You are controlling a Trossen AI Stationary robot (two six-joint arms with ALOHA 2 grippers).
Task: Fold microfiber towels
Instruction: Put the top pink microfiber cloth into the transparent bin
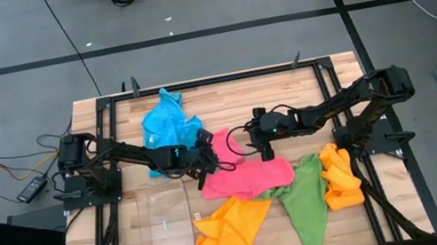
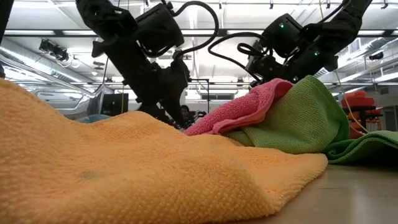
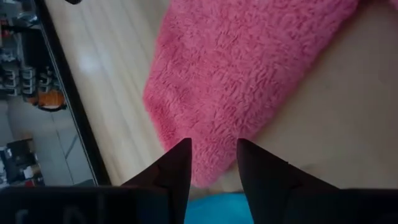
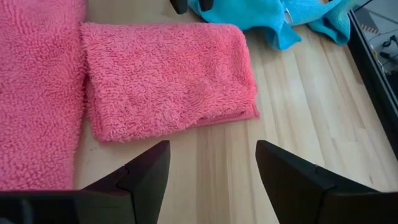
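A: Towels first, from above. Where are they?

B: The pink towel (image 1: 241, 172) lies near the middle of the counter (image 1: 222, 90), one strip of it reaching up between the two arms. The blue towel (image 1: 167, 124) sits crumpled toward the far side, on the left. An orange towel (image 1: 229, 225) and a green towel (image 1: 304, 197) overlap the pink one's near edge, and a second orange towel (image 1: 339, 177) is bunched at the right. A clear tray (image 1: 165, 225) lies left of the nearer orange one.

A: And the arms?

B: The left end effector (image 1: 205, 163) is at the pink towel's left edge; the right end effector (image 1: 250, 138) hangs just to the right of the pink strip.

A: Low view?

B: Orange cloth fills the foreground, with pink and green heaped behind it and both arms coming down from above.

A: Left wrist?

B: Its fingers (image 3: 177, 171) stand narrowly apart over the pink towel's edge. Nothing is pinched between them.

A: Right wrist?

B: Its fingers (image 4: 146, 168) are spread wide and empty over bare wood, just short of a folded pink flap, with blue cloth beyond.
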